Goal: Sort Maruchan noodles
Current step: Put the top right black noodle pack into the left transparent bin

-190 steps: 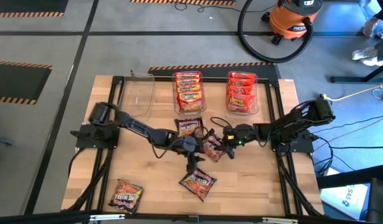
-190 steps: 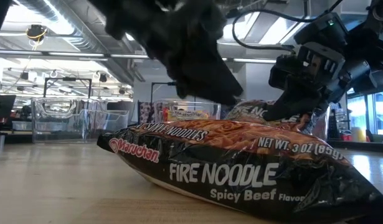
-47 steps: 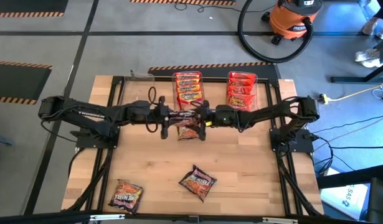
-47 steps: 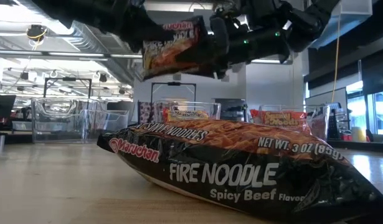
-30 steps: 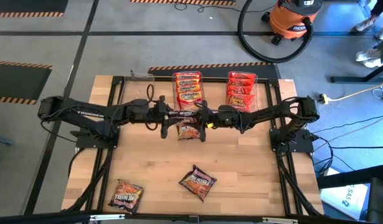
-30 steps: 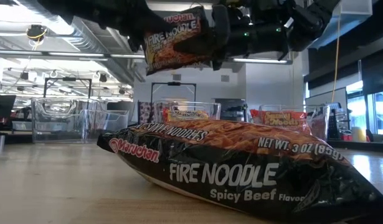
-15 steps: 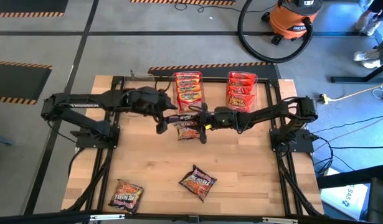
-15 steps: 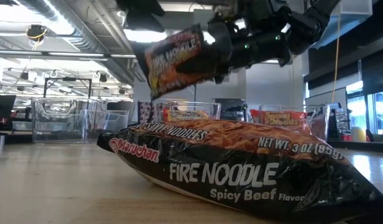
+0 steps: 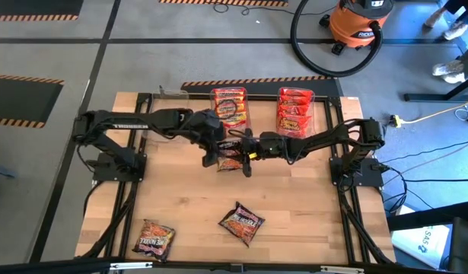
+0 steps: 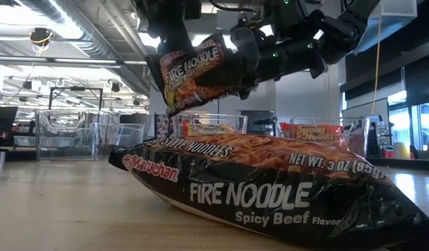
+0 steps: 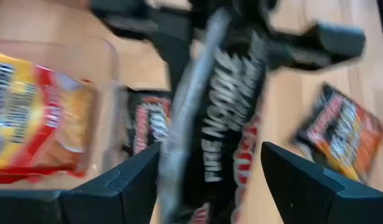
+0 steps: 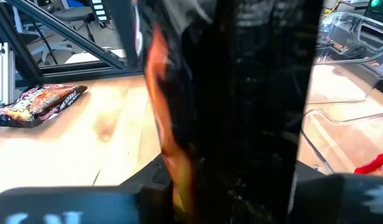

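moved: left pincer (image 9: 211,149) closes in to take packet, jaws wide, empty | right pincer (image 9: 241,149) clamps dark Fire Noodle packet (image 10: 194,73) aloft, just beside left pincer | step: handover under way | next: carry packet to empty tub (image 9: 167,114); 3 dark packets remain on desk (image 9: 294,205)

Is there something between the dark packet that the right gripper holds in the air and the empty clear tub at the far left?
Yes: the left gripper hangs beside the held packet, on the side toward the empty tub.
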### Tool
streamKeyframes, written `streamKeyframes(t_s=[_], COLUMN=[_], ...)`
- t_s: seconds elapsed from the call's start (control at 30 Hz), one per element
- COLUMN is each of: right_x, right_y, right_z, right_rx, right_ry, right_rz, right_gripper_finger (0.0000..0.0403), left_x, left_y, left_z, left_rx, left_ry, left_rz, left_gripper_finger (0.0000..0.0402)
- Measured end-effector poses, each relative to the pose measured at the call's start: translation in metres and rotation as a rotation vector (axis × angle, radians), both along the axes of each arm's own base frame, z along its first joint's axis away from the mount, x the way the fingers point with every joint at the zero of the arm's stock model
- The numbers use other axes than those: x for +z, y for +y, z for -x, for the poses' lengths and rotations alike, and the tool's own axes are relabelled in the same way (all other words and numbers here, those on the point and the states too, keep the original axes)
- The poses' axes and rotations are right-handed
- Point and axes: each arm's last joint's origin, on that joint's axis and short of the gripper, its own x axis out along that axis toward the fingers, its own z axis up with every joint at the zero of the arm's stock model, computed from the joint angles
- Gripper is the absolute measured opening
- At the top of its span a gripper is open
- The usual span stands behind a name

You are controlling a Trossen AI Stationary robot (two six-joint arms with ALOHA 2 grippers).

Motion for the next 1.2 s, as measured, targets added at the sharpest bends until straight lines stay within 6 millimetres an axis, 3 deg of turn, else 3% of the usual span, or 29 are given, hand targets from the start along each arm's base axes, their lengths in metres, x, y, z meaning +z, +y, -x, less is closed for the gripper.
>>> streamKeyframes(t_s=[0.23, 0.47, 0.63, 0.8, 1.0, 1.2], right_x=[0.000, 0.000, 0.001, 0.002, 0.030, 0.041], right_y=[0.000, 0.001, 0.001, 0.003, 0.002, 0.002], right_z=[0.000, 0.000, 0.000, 0.003, 0.025, 0.042], right_rx=[-0.001, 0.016, 0.022, 0.129, 0.186, 0.100], right_ry=[-0.005, -0.001, -0.008, 0.039, 0.125, 0.217], right_rz=[0.000, -0.014, -0.011, -0.049, -0.073, -0.004], right_gripper_finger=[0.0115, 0.0124, 0.0151, 0.0207, 0.0274, 0.0304], left_x=[-0.018, -0.021, -0.019, -0.020, -0.006, 0.015], left_y=[0.002, 0.002, 0.002, 0.002, 0.001, 0.011], left_z=[-0.011, -0.012, -0.011, -0.009, 0.010, 0.050], left_rx=[-0.027, -0.024, -0.053, -0.060, -0.040, 0.088], left_ry=[0.070, 0.080, 0.072, 0.099, 0.132, 0.237], left_rz=[-0.010, -0.017, -0.042, -0.077, -0.134, -0.303], left_gripper_finger=[0.0250, 0.0175, 0.0120, 0.0088, 0.0083, 0.0082])
